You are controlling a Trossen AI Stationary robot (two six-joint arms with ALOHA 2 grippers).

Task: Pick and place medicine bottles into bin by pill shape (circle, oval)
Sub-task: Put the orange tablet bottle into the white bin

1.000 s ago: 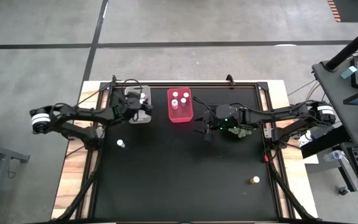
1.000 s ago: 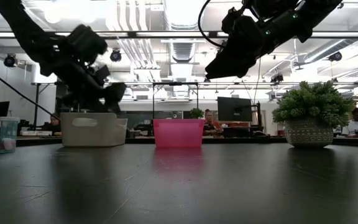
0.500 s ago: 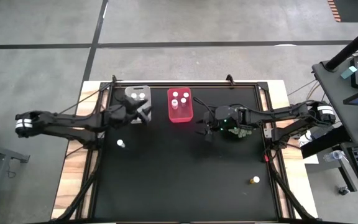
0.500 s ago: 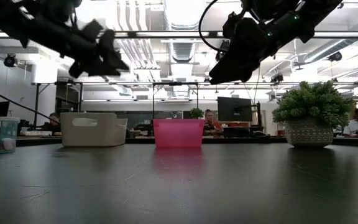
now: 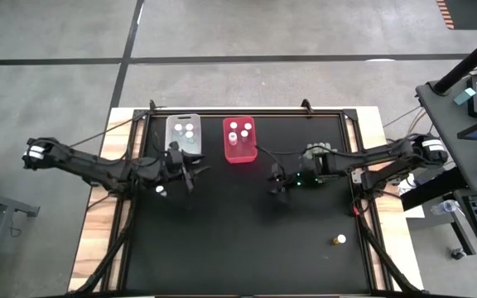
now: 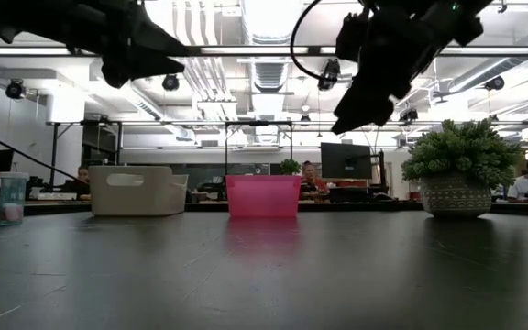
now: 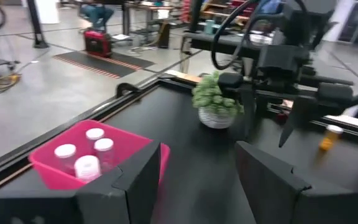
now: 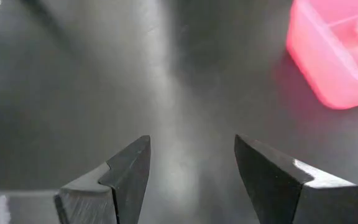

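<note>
The clear bin and the red bin stand side by side at the table's far edge, with three white-capped medicine bottles in the clear bin and four in the red. One white-capped bottle stands on the table at the left, and an amber one at the near right. My left gripper hovers open, high above the table just nearer than the clear bin, pointing level toward the right arm. My right gripper hovers open nearer than the red bin, slanting down. Neither holds anything.
A green spiky plant in a white pot stands under the right arm, to the right of the red bin. The black mat lies bare between the two loose bottles. People sit at desks in the room beyond the table.
My left gripper has drawn back from over the clear bin toward the near edge, risen, and tipped up from pointing down to nearly level, staying open. My right gripper has shifted a little toward the near edge and tipped further down, still open.
</note>
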